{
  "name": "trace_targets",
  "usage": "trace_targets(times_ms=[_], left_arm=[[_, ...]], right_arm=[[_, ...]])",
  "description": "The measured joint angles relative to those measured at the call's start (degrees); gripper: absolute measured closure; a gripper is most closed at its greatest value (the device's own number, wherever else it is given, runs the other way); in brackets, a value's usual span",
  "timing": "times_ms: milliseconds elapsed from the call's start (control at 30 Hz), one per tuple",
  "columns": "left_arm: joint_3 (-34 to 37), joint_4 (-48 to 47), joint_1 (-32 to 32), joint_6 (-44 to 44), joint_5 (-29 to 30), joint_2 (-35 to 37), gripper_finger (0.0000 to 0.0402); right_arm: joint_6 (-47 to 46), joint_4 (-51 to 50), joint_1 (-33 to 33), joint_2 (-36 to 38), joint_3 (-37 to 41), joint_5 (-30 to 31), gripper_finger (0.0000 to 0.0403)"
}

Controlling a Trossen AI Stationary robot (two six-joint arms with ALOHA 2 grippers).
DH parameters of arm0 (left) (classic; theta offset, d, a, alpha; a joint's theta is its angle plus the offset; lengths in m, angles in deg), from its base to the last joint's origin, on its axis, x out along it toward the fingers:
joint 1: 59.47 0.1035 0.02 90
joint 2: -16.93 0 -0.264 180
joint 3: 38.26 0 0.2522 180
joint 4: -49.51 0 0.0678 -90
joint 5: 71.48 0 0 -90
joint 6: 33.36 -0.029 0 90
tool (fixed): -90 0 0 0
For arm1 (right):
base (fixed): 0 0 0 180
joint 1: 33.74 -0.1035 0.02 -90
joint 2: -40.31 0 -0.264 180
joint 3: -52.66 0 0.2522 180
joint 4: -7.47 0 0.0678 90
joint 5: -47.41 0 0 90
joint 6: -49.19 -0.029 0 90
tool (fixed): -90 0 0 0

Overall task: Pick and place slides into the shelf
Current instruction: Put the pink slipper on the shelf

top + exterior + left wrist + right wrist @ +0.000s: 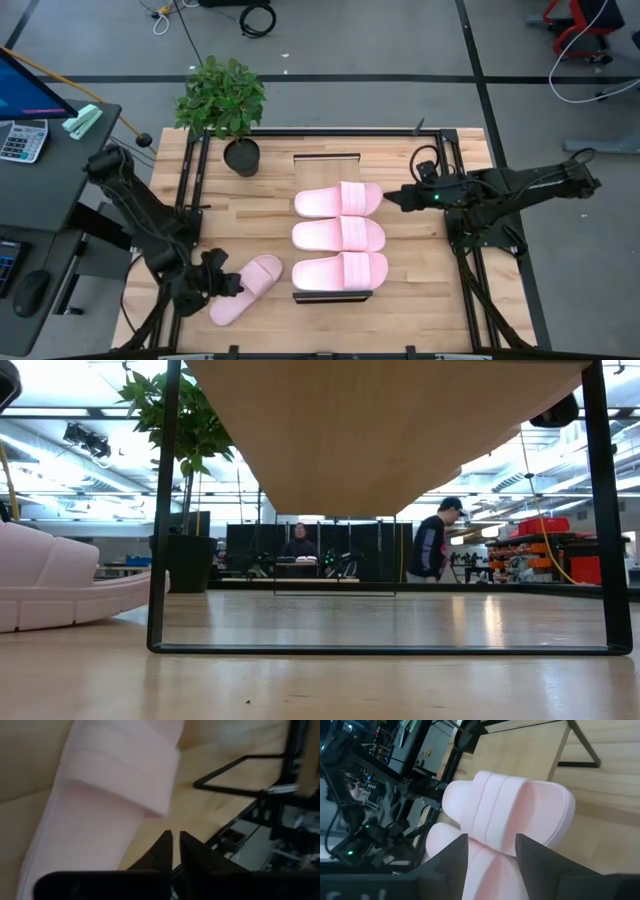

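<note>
High view: three slides (338, 236) lie side by side on the shelf (325, 159). The fourth slide (247, 288) lies off it on the tabletop (440, 310), angled, just beside my left gripper (222, 283). My right gripper (393, 198) waits by the farthest shelved slide.

Low view: that loose slide's edge and the shelf's black rail (158, 510) show. Part of my right gripper appears.

Left wrist view: my fingers (162, 851) stand nearly together, clamped on nothing, beside the slide. Risk: closing from here misses the foam or only nudges it away.

Right wrist view: my fingers (450, 855) are apart, nothing held. Risk: advancing would shove the shelved slide out of line.
</note>
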Motion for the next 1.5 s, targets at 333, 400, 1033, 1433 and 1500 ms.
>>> trace_targets(times_ms=[333, 400, 1033, 1433, 1500], left_arm=[[0.09, -1.69, 0.27, 2.45, -4.13, -3.61, 0.0230], [0.07, -1.38, 0.99, 2.80, -4.05, -4.53, 0.0212], [0.07, -2.33, 5.03, 3.38, 0.52, -9.66, 0.0232], [0.19, -7.96, 6.57, 3.56, 0.50, -10.16, 0.0271], [0.43, -7.71, 7.24, 2.89, 0.89, -10.18, 0.0284]], right_arm=[[-2.66, 0.34, -0.38, 0.00, 0.00, 1.37, 0.0233], [-3.02, 0.38, -0.38, 0.00, 0.00, 1.58, 0.0233], [-3.30, 0.47, -0.38, 0.00, 0.00, 2.08, 0.0234], [-3.30, 0.47, -0.38, 0.00, 0.00, 2.47, 0.0234], [-3.30, 0.47, -0.38, 0.00, 0.00, 2.47, 0.0234]])
